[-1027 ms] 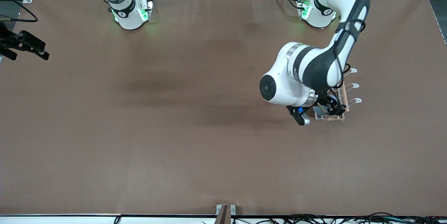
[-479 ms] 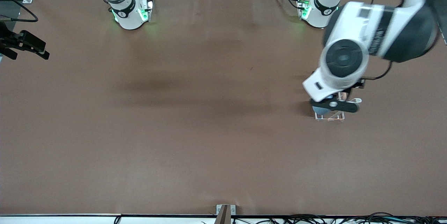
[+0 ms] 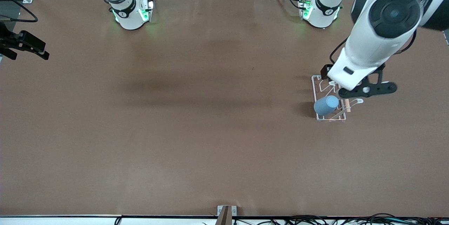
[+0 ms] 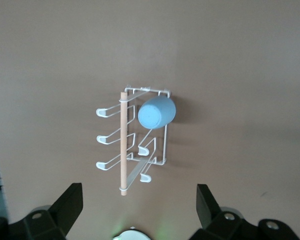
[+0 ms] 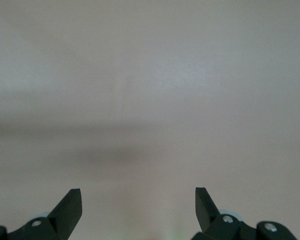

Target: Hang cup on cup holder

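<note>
The light-blue cup (image 3: pixel 326 105) (image 4: pixel 156 112) hangs tilted over a prong of the white wire cup holder (image 3: pixel 331 119) (image 4: pixel 162 150). It is on the prong nearest the front camera, in the row toward the right arm's end of the table. A wooden rod (image 4: pixel 123 150) runs along the rack's top. My left gripper (image 4: pixel 140 207) hovers high over the rack, open and empty, and its hand (image 3: pixel 350 74) covers part of the rack in the front view. My right gripper (image 5: pixel 138 205) is open with nothing between its fingers, over bare table.
The brown table (image 3: pixel 210 130) spreads wide around the rack. The two arm bases (image 3: pixel 131 12) (image 3: pixel 319 11) stand along its edge farthest from the front camera. My black right gripper juts in at the right arm's end.
My left gripper has risen from the rack and swung up, leaving the cup hanging on its prong and now in plain view. The right arm has not moved.
</note>
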You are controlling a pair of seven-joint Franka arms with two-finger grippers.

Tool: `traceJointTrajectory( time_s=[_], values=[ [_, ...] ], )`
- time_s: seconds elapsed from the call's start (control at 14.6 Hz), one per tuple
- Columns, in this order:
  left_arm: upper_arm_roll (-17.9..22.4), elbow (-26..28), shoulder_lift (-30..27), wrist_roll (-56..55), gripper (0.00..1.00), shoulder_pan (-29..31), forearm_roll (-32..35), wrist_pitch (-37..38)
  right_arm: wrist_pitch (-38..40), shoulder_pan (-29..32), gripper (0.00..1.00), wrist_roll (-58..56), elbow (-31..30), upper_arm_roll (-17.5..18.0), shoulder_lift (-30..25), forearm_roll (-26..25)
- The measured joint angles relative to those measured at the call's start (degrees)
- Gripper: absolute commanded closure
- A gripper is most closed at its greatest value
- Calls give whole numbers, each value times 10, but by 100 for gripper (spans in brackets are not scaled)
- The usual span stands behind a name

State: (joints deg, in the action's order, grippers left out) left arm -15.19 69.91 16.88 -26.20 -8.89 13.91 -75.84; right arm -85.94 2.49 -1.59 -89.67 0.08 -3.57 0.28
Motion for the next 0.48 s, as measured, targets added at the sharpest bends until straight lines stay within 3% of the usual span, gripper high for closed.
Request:
traceJointTrajectory(
  time_s=[0.27,0.48],
  values=[
    [0,0,-37,23,0,92,-92,-8,0,0,0,0,0,0,0,0],
    [7,1,-55,92,0,126,-108,-10,0,0,0,0,0,0,0,0]
  ],
)
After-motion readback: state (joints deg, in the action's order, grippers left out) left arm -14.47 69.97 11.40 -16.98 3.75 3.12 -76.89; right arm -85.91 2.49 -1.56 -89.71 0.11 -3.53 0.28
